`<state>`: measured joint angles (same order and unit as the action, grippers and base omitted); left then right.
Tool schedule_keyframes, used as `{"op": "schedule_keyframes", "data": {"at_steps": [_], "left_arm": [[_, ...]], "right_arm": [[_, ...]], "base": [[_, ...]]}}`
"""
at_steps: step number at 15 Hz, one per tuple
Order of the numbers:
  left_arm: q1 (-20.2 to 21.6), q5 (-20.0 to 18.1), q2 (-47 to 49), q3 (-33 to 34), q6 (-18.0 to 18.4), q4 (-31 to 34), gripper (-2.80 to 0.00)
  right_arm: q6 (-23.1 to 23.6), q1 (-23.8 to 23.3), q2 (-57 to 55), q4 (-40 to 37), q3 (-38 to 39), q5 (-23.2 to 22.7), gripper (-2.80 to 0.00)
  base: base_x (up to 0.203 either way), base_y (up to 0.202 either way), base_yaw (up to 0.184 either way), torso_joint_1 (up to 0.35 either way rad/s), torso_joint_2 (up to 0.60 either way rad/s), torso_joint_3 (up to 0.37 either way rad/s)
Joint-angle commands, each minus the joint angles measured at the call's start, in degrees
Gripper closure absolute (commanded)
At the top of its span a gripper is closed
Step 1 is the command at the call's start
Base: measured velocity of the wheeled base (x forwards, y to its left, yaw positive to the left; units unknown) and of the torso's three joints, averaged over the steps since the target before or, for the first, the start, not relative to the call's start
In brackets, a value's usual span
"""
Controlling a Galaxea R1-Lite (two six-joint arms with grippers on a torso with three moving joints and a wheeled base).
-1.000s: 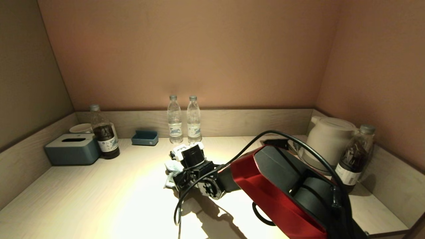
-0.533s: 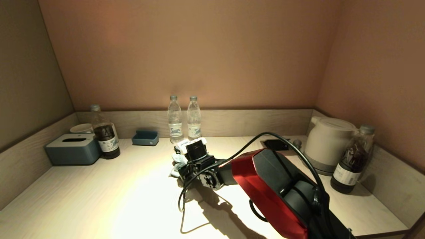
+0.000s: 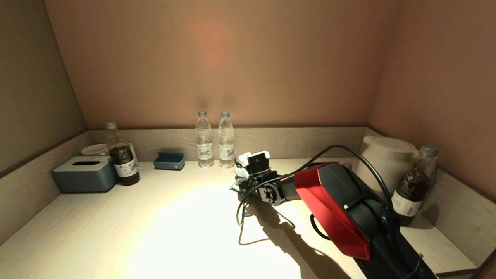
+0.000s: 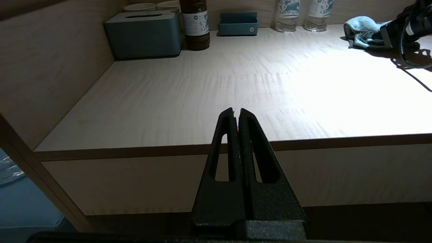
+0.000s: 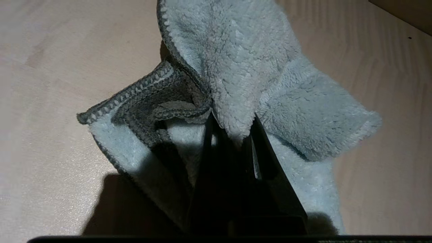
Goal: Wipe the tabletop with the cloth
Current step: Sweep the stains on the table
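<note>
The light-blue cloth lies bunched on the pale wood-grain tabletop, just right of the two water bottles near the back. My right gripper holds it. In the right wrist view the right gripper is shut on a fold of the cloth, whose darker stitched edge spreads over the tabletop. My left gripper is shut and empty, parked in front of the table's front edge. From there the cloth shows far across the tabletop.
Two water bottles stand at the back rim. At the left are a blue-grey tissue box, a dark drink bottle, cups and a small blue tray. At the right are a white kettle and another bottle.
My right gripper has dragged the cloth to the right and toward the back, from the table's middle to beside the water bottles. The left gripper's motion cannot be judged.
</note>
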<state>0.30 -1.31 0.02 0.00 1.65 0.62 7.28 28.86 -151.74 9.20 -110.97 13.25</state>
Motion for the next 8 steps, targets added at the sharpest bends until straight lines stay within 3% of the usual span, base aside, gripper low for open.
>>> {"op": "schedule_keyframes", "data": {"at_steps": [1,5,8], "left_arm": [[0.05,-0.09,-0.02,0.0,0.02,-0.01,0.0],[0.05,-0.09,-0.02,0.0,0.02,-0.01,0.0],[0.05,0.0,-0.02,0.0,-0.03,-0.01,0.0]], "right_arm": [[-0.25,-1.39,2.25,0.31,0.69,0.11,0.0],[-2.73,-0.83,7.87,0.78,8.65,-0.19,0.0],[-3.67,1.87,8.04,0.73,8.93,-0.42,0.0]], "base": [[0.0,0.0,0.0,0.0,0.0,0.0],[0.0,0.0,0.0,0.0,0.0,0.0],[0.0,0.0,0.0,0.0,0.0,0.0]]}}
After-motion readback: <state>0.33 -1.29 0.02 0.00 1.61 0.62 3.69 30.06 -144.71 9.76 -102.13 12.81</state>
